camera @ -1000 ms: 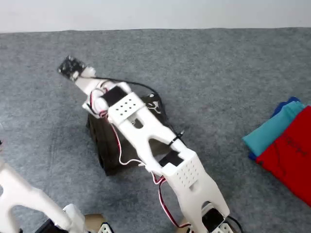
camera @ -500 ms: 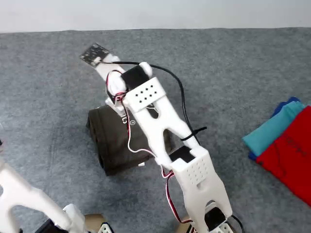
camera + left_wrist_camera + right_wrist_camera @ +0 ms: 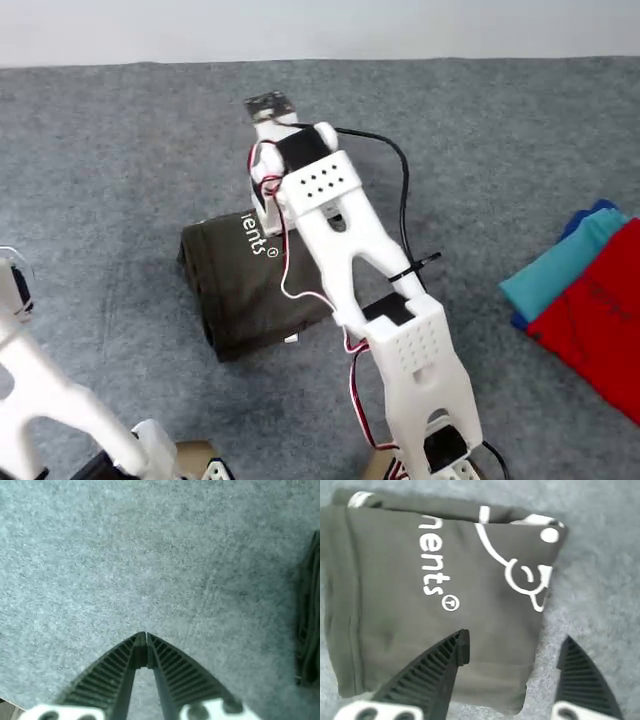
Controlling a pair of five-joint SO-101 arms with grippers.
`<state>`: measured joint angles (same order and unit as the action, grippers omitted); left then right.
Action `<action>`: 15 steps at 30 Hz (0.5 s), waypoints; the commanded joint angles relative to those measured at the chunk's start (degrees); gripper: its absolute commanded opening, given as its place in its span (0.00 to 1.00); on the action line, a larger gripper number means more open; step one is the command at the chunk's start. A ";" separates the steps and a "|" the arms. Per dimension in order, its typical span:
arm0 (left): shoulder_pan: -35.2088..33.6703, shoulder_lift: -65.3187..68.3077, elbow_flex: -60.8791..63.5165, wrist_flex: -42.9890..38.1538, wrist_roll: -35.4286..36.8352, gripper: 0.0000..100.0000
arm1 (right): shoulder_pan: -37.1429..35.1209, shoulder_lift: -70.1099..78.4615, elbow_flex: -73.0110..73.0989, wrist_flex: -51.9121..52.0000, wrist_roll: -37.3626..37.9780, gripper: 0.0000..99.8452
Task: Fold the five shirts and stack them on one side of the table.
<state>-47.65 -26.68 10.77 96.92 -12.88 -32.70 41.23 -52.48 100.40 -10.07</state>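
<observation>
Brown folded shirt (image 3: 420,580) lies just below the open right gripper (image 3: 515,640), one edge between its jaws; the left gripper (image 3: 146,639) is closed and farther away.

This is looking like a robotics lab or a maker's bench; which of the two cannot be told. A white printed right arm (image 3: 345,245) with perforated shells and loose red and white servo wires (image 3: 283,280) is standing at the tabletop's near edge beside the left arm (image 3: 45,395). Grey felt-like cloth (image 3: 500,130) is covering the tabletop, and a plain pale wall (image 3: 320,30) is running behind its far edge.
</observation>
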 commanded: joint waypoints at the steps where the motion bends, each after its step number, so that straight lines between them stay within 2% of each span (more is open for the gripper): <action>1: 0.35 -1.23 -0.40 0.62 -1.32 0.01 | 1.98 2.15 -0.35 1.89 -3.34 0.33; 5: 0.44 -1.23 -0.31 0.62 -1.32 0.01 | 1.98 8.13 -0.35 1.19 -4.75 0.36; 15: 0.35 -1.58 -0.31 0.62 -1.14 0.01 | 0.84 14.02 -0.35 -2.15 -4.75 0.36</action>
<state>-47.65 -26.68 10.77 97.27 -13.76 -31.47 55.38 -52.48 98.46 -14.46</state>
